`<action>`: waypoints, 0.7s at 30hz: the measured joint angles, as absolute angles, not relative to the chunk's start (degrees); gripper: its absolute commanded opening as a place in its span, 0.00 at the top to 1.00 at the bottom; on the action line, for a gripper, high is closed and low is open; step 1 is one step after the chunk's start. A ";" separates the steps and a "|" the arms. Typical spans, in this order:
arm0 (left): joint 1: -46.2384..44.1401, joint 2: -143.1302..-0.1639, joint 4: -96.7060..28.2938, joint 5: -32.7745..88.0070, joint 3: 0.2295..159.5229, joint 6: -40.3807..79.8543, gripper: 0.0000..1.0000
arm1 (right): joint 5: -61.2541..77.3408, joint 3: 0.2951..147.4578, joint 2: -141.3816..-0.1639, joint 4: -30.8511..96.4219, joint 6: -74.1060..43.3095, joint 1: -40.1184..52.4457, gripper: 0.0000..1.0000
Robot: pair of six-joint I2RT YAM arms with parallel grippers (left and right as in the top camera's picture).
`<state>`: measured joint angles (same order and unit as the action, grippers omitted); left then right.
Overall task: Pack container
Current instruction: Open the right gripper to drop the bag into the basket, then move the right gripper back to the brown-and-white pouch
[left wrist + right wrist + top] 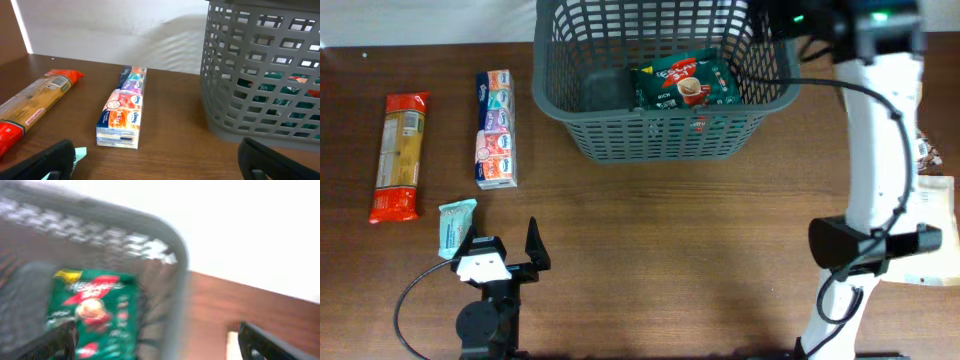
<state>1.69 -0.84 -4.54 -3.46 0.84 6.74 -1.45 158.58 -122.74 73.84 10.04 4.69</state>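
The container (660,135), a dark grey lattice basket, stands at the back middle of the table. A green coffee packet (685,83) lies inside it against the right wall. My right gripper (165,345) hangs open above the basket's right rim (176,250); the green packet (92,312) shows loose below its left finger, and the view is blurred. My left gripper (503,245) rests open and empty near the front left, a small teal packet (456,224) beside its left finger. In the left wrist view the container (260,85) stands ahead to the right.
A long tissue pack (497,128) and an orange-red pasta packet (400,155) lie at the left. In the left wrist view the tissue pack (125,112) lies straight ahead. More packets (930,190) sit at the right edge behind the right arm (875,130).
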 measured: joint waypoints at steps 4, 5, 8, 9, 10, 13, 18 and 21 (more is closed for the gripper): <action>1.69 -0.84 -4.54 -3.46 0.84 6.74 0.01 | -5.74 167.28 -122.39 78.63 9.37 -1.98 0.01; 1.69 -0.84 -4.54 -3.46 0.84 6.74 0.01 | -6.68 168.35 -122.13 79.75 9.19 -4.05 0.01; 1.69 -0.84 -4.54 -3.46 0.84 6.74 0.01 | -8.25 169.18 -121.69 83.64 8.62 -10.00 0.01; 1.69 -0.84 -4.54 -3.46 0.84 6.74 0.01 | -8.80 169.18 -121.73 85.43 8.36 -12.43 0.01; 1.69 -0.84 -4.54 -3.46 0.84 6.74 0.01 | -9.04 169.14 -121.84 86.48 8.16 -13.80 0.01; 1.69 -0.84 -4.54 -3.46 0.84 6.74 0.01 | -9.67 168.13 -122.13 88.49 7.70 -18.24 0.01; 1.69 -0.84 -4.54 -3.46 0.84 6.74 0.01 | -9.91 163.59 -122.21 87.59 7.64 -22.48 0.01; 1.69 -0.84 -4.54 -3.46 0.84 6.74 0.01 | -9.98 158.78 -122.21 85.80 7.77 -24.23 0.01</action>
